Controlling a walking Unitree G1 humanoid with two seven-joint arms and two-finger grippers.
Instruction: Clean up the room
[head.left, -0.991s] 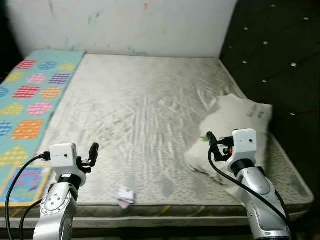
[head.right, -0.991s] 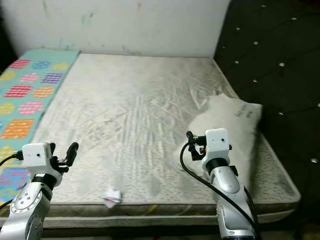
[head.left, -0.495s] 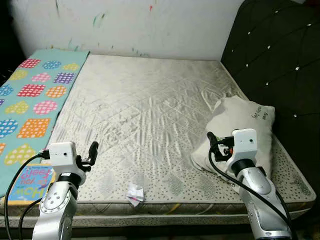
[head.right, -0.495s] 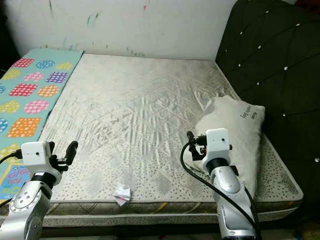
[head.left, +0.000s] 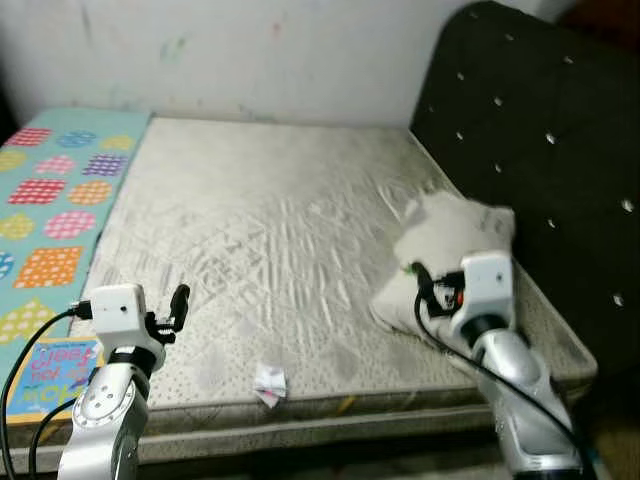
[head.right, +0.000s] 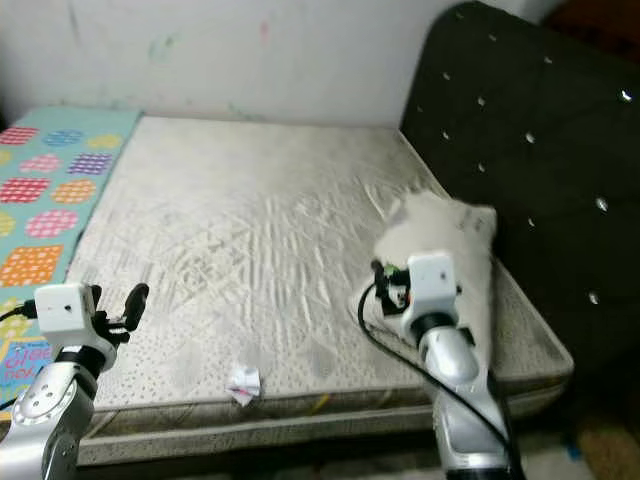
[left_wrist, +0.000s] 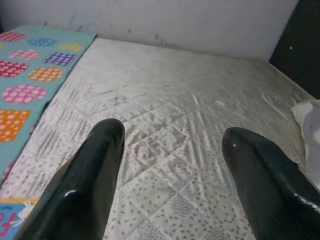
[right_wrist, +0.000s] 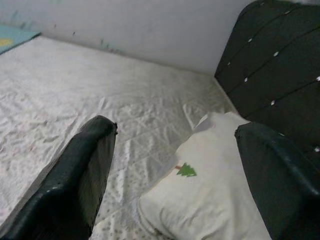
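On the bed, left to right:
Mat: colourful, spotted, along the mattress's left side.
Left gripper: fingers spread apart, holding nothing, above the mattress's near left corner.
Crumpled paper: white, at the mattress's near edge, between the arms.
Right gripper: fingers released, empty, over the pillow.
Pillow: white, beside the dark headboard.

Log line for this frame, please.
left gripper open, empty, over mattress | right gripper open, empty, facing pillow | crumpled paper near front edge
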